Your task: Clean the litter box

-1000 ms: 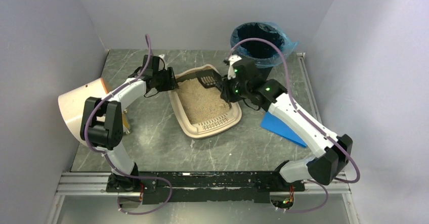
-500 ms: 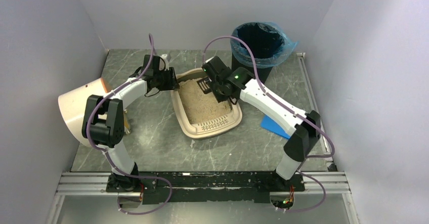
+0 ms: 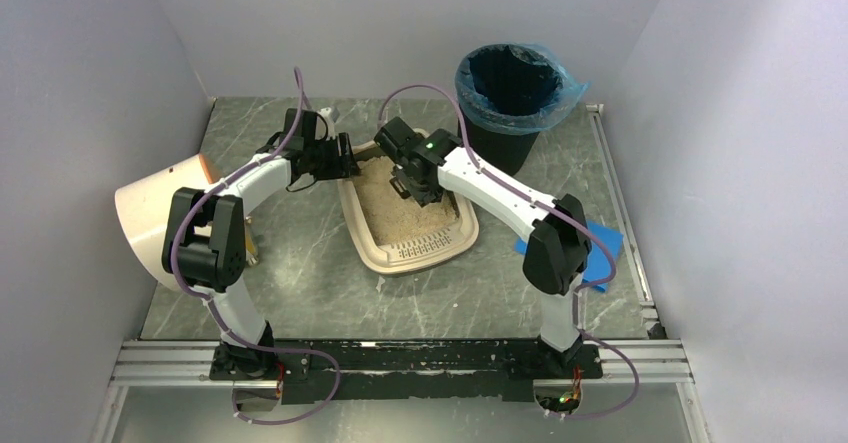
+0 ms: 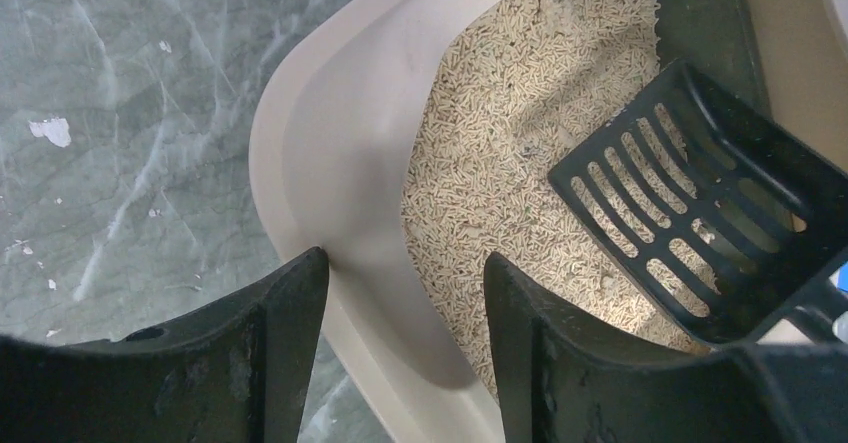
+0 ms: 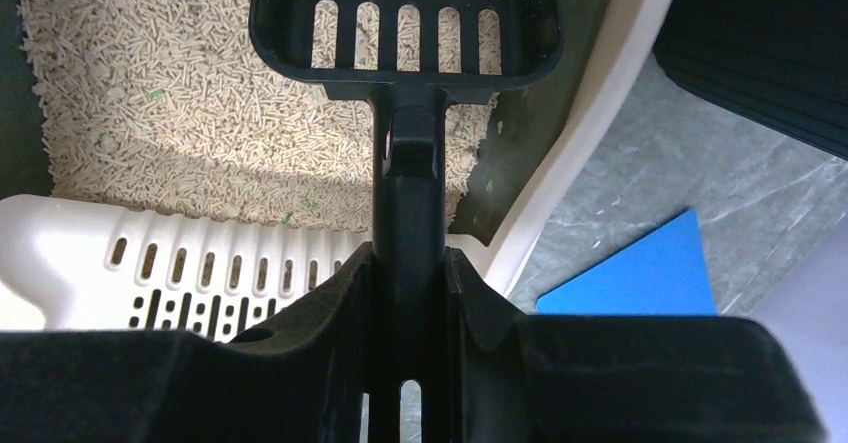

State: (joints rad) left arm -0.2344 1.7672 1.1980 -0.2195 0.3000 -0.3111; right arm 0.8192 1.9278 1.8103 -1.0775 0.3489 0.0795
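Grey-green marbled table [image 3: 300, 293] under both arms. Cream drum [image 3: 150, 213] lies on its side well behind and outboard of the left gripper [image 4: 405, 268], beside that arm's elbow. Black bin with blue liner [image 3: 515, 83] stands upright beyond the right gripper [image 5: 408, 263], off to its right and apart from it. The litter box [image 3: 400, 260] sits directly below both grippers, between the two arms. Its slotted grate lip is on the side nearer the arm bases and pale pellet litter covers its floor. Flat blue sheet [image 3: 603, 243] lies on the table behind the right gripper, partly hidden by that arm's elbow. Black slotted scoop [image 5: 408, 213]: the handle runs straight back into the right gripper, whose jaws are closed tight on either side of it. The scoop head reaches forward over the litter near the middle of the box; cannot tell whether it rests on the pellets. Left gripper sits at the box's far left corner, jaws partway apart and astride the rim. The outer finger [image 4: 285, 333] is against the outside of the lip. The inner finger [image 4: 520, 343] is over the litter, with a strip of pellets showing between it and the wall. The scoop head lies just ahead of that inner finger. Small white flecks on the table outboard of the left gripper.
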